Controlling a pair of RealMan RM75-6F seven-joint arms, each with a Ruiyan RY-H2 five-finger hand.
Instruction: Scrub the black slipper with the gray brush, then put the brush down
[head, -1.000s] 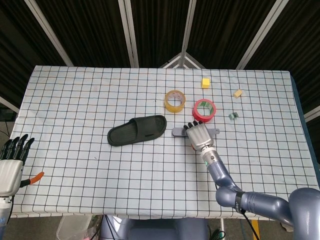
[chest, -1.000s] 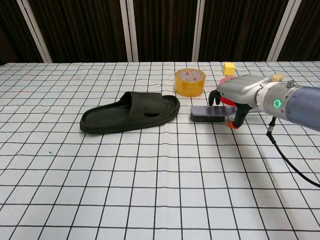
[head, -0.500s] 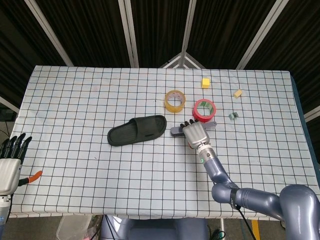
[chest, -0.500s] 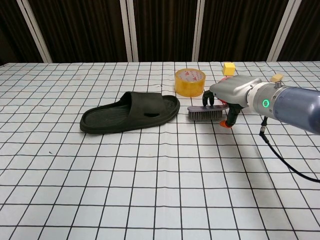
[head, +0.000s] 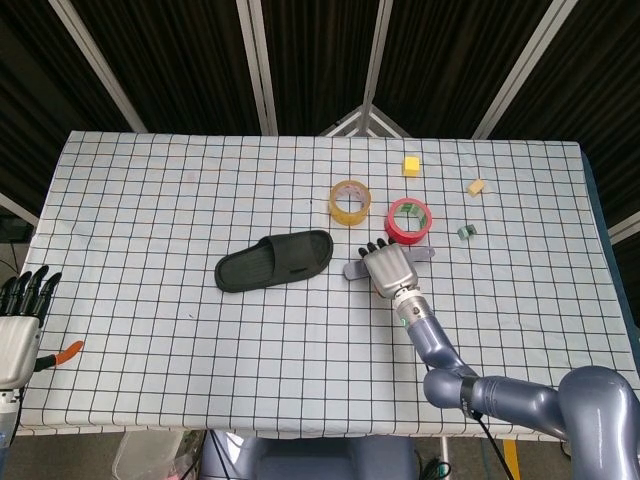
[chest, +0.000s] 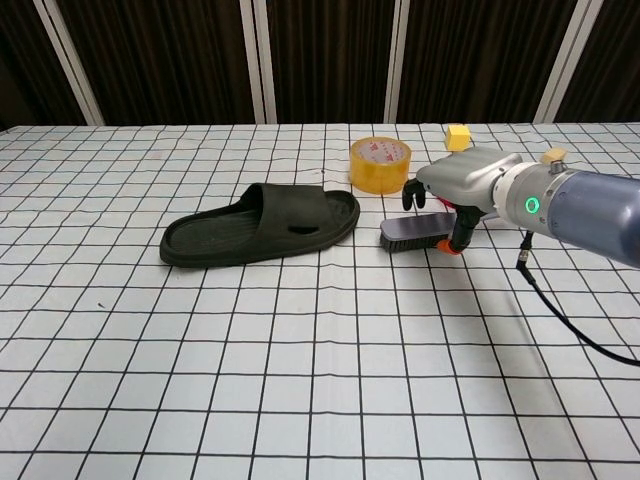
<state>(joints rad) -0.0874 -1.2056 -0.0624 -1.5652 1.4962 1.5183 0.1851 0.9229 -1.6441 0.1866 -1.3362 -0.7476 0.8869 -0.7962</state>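
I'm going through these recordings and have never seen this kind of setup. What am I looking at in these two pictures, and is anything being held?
This is a two-armed robot with finger-bearing hands, working at a table covered by a checked cloth. One picture looks down from its head, the other looks forward from its chest. The right hand is curled over the gray brush, which lies just right of the black slipper; whether it grips the brush firmly is unclear. The left hand waits at the table's left edge, holding nothing. Also on the cloth: a yellow tape roll, a red tape roll, a yellow cube and a few small blocks.
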